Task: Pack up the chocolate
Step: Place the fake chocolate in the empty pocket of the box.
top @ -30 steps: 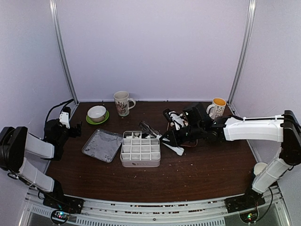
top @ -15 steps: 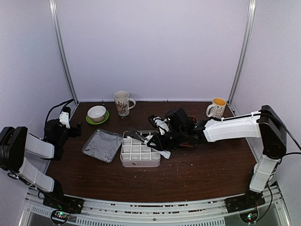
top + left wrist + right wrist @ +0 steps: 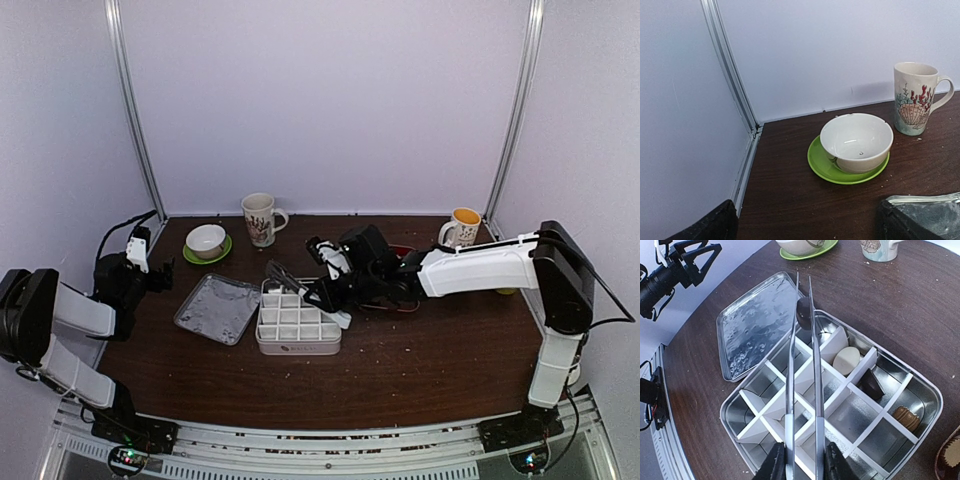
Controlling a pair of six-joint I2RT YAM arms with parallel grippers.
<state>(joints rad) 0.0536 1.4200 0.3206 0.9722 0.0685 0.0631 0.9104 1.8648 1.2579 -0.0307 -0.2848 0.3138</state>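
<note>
1. Your right tool (image 3: 805,462) is narrowed onto the handle end of the tongs (image 3: 791,390) and grips them. Their 2 blades reach out over the tin (image 3: 929,396).
2. The tong tips pinch a dark chocolate piece (image 3: 803,312) above the tin's corner on the side next to the lid (image 3: 752,327). You cannot tell whether it touches the rim.
3. Between the tin's white dividers you have 3 more chocolates, each in its own compartment: a cream piece (image 3: 846,360), a dark wedge (image 3: 871,383) and a tan piece (image 3: 905,418).
4. The lid lies flat on the counter (image 3: 900,305), just beside the tin.
5. Your left tool (image 3: 805,215) stands wide, holding nothing, well apart from the tin. It faces a white bowl (image 3: 856,142) on a green saucer (image 3: 822,167), with a shell-pattern mug (image 3: 914,97) near them.
</note>
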